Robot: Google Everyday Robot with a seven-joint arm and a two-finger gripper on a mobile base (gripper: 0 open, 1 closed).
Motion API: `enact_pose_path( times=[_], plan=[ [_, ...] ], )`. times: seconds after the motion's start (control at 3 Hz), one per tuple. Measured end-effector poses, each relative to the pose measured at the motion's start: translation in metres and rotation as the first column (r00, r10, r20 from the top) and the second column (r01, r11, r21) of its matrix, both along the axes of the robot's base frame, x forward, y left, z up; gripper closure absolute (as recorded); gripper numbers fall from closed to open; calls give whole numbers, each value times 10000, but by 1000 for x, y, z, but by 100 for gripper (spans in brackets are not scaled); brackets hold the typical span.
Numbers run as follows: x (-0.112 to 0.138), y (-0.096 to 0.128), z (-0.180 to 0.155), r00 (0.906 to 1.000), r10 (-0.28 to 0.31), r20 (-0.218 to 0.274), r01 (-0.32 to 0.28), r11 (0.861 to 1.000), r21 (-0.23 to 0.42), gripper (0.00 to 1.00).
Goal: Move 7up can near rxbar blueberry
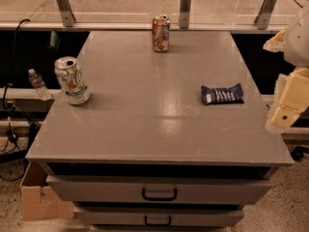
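Note:
The 7up can [71,80], silver-white with green markings, stands upright near the left edge of the grey table top [145,129]. The rxbar blueberry [222,94], a flat dark navy wrapper with white print, lies flat on the right side of the table, far from the can. My gripper [284,115] shows as pale cream parts at the right edge of the view, beside the table's right edge. It is just right of the bar and holds nothing that I can see.
A copper-orange can [161,33] stands upright at the back middle of the table. Drawers with dark handles [159,194] sit below the top. A cardboard box [37,197], cables and a small water bottle [37,84] are off the left side. Metal posts line the back.

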State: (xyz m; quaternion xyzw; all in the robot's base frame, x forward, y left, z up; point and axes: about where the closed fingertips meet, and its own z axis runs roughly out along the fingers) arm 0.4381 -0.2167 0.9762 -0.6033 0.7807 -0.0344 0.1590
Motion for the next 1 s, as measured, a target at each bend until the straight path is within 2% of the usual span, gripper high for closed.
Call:
enact_pose_path(
  times=[0.33,0.67,1.0],
  plan=[
    [0,0,0,10000,0,2,0,10000,0,0],
    [21,28,-13,9962,866,136,-872,9944,601,0],
    [63,90,-32,9715,2343,345,-2367,9556,1754,0]
  ],
)
